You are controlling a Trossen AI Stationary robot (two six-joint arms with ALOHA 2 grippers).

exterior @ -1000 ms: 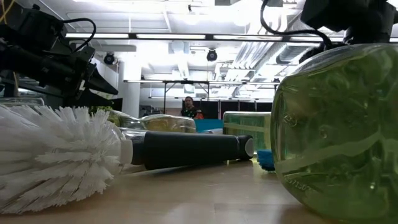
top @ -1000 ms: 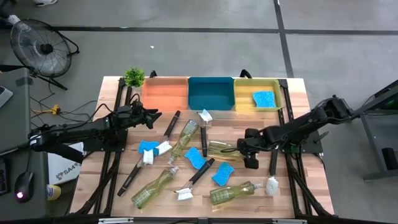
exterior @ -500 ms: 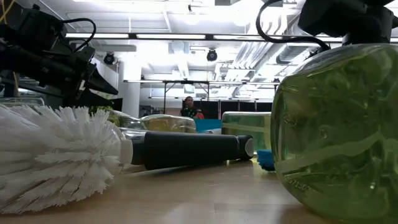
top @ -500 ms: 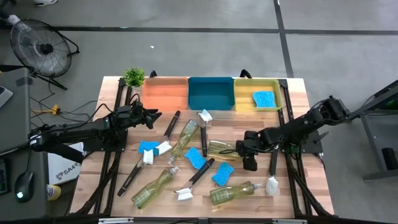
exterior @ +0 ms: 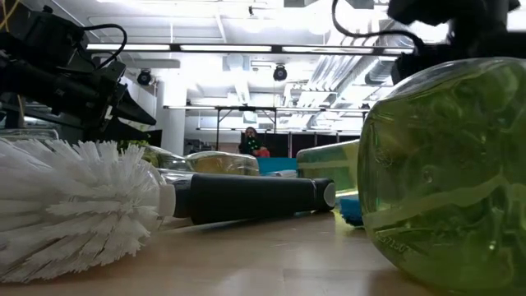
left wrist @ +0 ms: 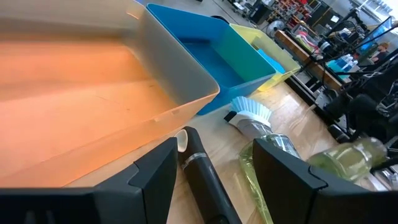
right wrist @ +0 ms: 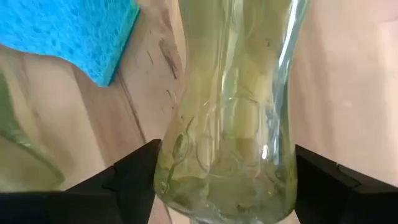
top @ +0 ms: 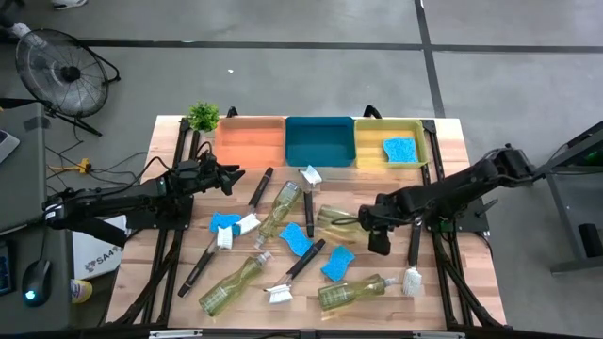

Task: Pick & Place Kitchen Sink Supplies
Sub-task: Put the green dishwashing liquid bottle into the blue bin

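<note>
Clear bottles of yellow-green liquid, blue sponges and black brushes with white heads lie scattered on the wooden table [top: 452, 188]. My right gripper [top: 369, 226] is shut on one bottle [top: 334, 220] at mid-table, seen close up as the bottle [right wrist: 230, 112] in the right wrist view. That bottle [exterior: 327, 163] slants up in the low view. My left gripper [top: 228, 177] waits open near the orange bin [top: 250, 141], holding nothing; a brush handle [left wrist: 205, 180] lies beyond its fingers. My right gripper pinches the bottle's wide body [right wrist: 171, 162] between its two fingers [right wrist: 134, 180], near the end toward the table's right. The fingers come steeply from above and lie across the bottle. The held end is raised; the other end [exterior: 302, 158] sits lower.
Orange, blue [top: 318, 141] and yellow [top: 377, 141] bins line the far edge; a sponge [top: 400, 149] lies in the yellow one. A potted plant [top: 203, 116] stands far left. A brush [top: 412, 259] and a bottle [top: 353, 292] lie near my right gripper. A brush head [exterior: 74, 205] and a large bottle [exterior: 448, 181] fill the low view.
My right gripper has risen a little and rolled slightly. The end of the bottle between its fingers has tipped up off the table, while the bottle's other end has stayed low.
</note>
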